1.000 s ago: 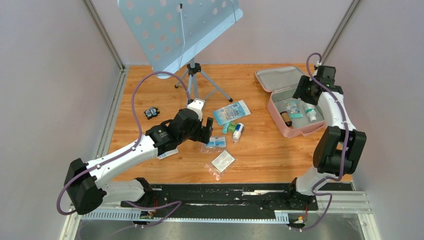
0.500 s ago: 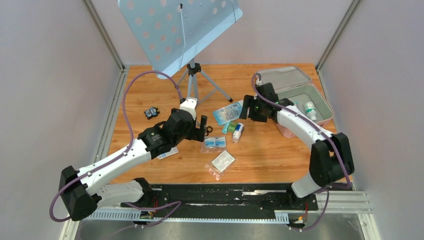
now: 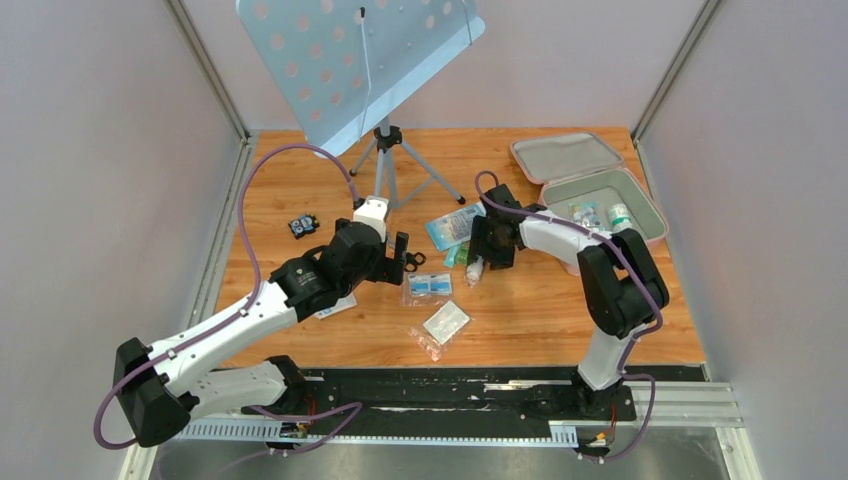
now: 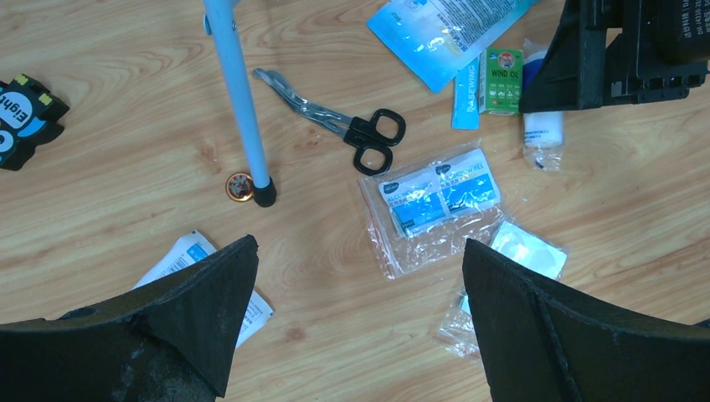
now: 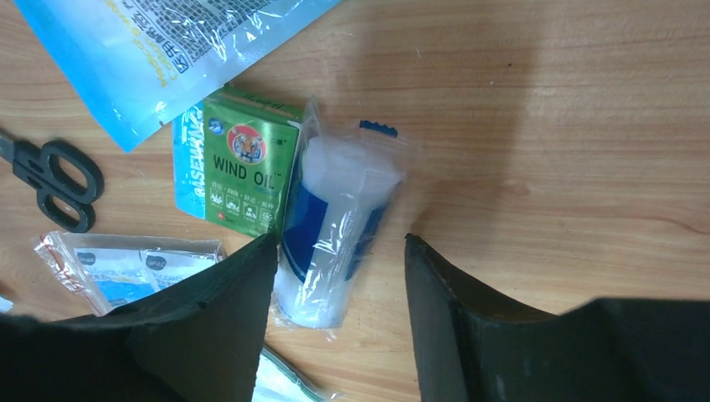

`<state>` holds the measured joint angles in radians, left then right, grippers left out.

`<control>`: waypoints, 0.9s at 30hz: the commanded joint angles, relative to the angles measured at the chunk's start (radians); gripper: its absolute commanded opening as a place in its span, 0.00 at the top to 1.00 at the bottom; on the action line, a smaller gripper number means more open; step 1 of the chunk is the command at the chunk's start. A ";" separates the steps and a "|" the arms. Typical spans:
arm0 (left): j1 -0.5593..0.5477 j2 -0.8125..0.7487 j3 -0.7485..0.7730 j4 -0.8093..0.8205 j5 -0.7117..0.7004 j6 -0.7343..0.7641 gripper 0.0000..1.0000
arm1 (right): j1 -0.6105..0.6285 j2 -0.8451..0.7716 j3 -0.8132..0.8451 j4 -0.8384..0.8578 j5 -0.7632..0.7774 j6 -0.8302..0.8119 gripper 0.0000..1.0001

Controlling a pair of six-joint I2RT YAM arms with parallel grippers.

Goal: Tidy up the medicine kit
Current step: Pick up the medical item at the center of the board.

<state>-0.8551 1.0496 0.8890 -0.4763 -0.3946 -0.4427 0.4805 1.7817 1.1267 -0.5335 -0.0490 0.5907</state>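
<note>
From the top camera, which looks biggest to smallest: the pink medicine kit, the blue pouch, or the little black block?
1. medicine kit
2. blue pouch
3. black block
All lie on the table, so nearness hardly matters.

The case [image 3: 565, 158] was pink, grey-lined; the box [image 5: 243, 172] green with a tiger badge; the roll [image 5: 335, 226] blue-white.

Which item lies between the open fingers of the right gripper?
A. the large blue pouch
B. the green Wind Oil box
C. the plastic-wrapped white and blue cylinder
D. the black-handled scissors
C: in the right wrist view the wrapped cylinder lies in the gap of the open right gripper, while the green box lies outside it.
</note>
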 commanded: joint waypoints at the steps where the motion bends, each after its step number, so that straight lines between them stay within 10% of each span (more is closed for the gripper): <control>1: -0.001 -0.016 -0.002 0.021 -0.025 0.006 0.00 | 0.002 0.021 0.025 0.032 0.024 0.028 0.48; 7: -0.001 -0.013 -0.005 0.029 -0.026 0.014 0.00 | 0.004 0.008 0.018 0.031 0.036 0.016 0.69; 17: 0.000 0.001 -0.007 0.055 -0.024 0.028 0.00 | -0.053 -0.315 0.104 -0.034 0.280 -0.276 0.69; 27: -0.001 0.008 -0.007 0.074 -0.028 0.048 0.00 | -0.555 -0.360 0.173 -0.017 0.188 -0.211 0.68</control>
<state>-0.8551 1.0534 0.8818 -0.4488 -0.4026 -0.4129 0.0837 1.3964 1.2900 -0.5385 0.1856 0.2855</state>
